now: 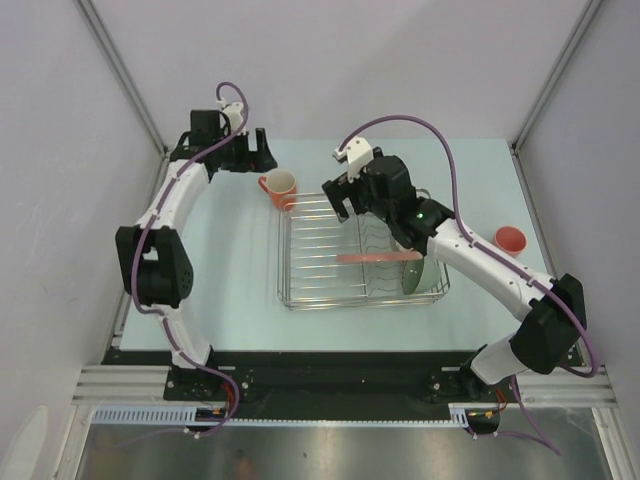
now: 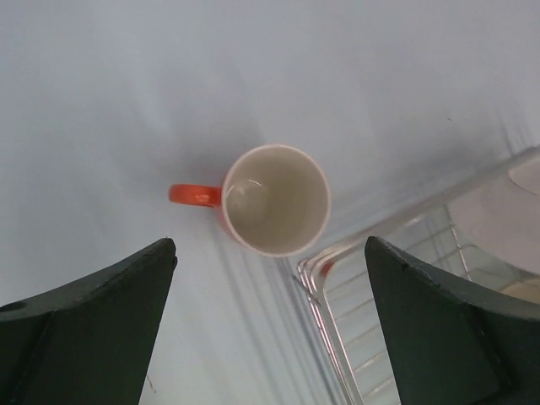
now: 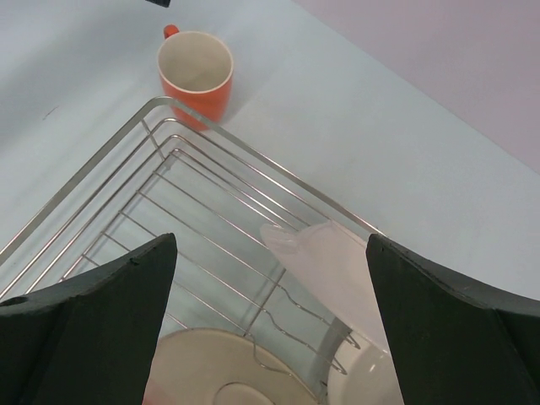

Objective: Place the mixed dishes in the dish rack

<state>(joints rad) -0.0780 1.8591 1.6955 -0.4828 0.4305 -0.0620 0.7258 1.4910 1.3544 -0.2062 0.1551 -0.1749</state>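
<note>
Two wide-open grippers, nothing held! My left gripper [image 2: 270, 249] hovers above the orange mug [image 2: 274, 200], upright just beside the dish rack [image 1: 310, 270] corner. My right gripper [image 3: 270, 245] hangs over the rack, pink plate [image 1: 380, 257] standing inside.

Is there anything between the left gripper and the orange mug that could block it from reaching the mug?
Nothing visible does. The left gripper hangs open above the orange mug, with only air between. The dish rack corner stands close beside the mug, not over it.
</note>
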